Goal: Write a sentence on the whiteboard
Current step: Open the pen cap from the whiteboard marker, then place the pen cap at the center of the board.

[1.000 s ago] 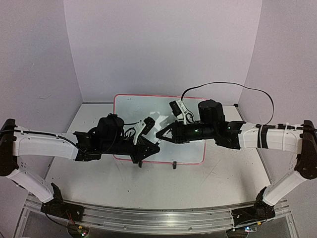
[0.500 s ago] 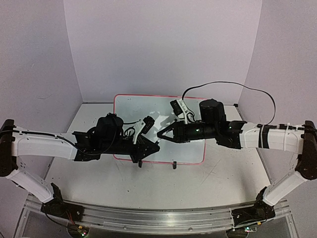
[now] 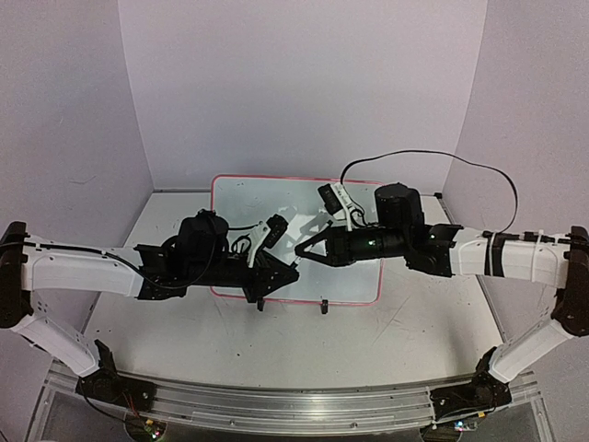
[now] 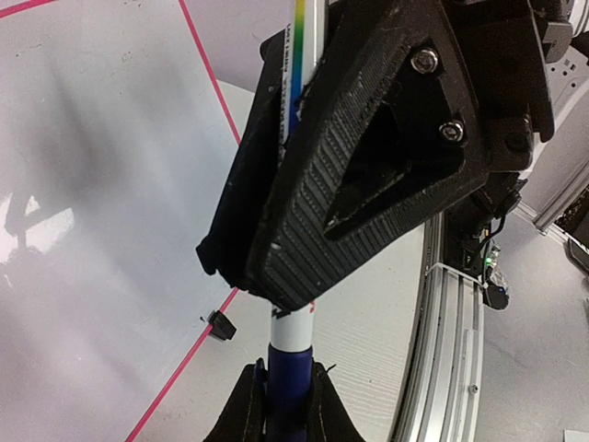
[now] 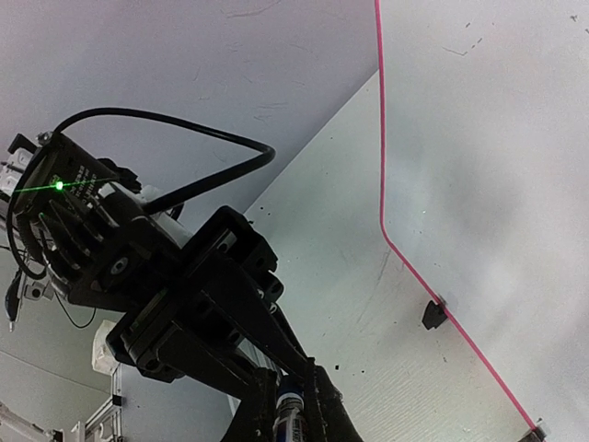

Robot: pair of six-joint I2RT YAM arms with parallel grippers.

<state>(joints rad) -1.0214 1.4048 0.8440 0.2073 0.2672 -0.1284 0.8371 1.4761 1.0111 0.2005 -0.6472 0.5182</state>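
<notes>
From above, the whiteboard lies flat on the counter, toward the back wall. Both arms stretch in low from the sides and meet over the whiteboard's near half. The left claw points toward the whiteboard's near edge, and the right claw sits just behind it, tip to tip. From here the two black heads blur together, and I cannot tell what is between them or how wide either claw stands. Two black clip feet show at the whiteboard's near edge. A black cable loops up over the right arm, beyond the whiteboard's right side.

The left wrist camera shows what the overhead view hides. The left claw is clamped narrow on a marker, a white barrel with a rainbow stripe that runs out past the right claw's ribbed fingers. Below them the marker's blue end is pinched by the left claw, whose two dark fingers press on either side of it. The whiteboard fills the left of this view, its pink frame running diagonally, with a clip foot beside that edge. A metal rail lies off to the whiteboard's near side.

The right wrist camera looks along its own fingers, which are closed tight around the marker's end at the bottom of the frame. The left arm's black head looms straight ahead and blocks everything behind it. A green light glows on that arm's body. The whiteboard takes up the right side, and two clip feet show along its pink edge.
</notes>
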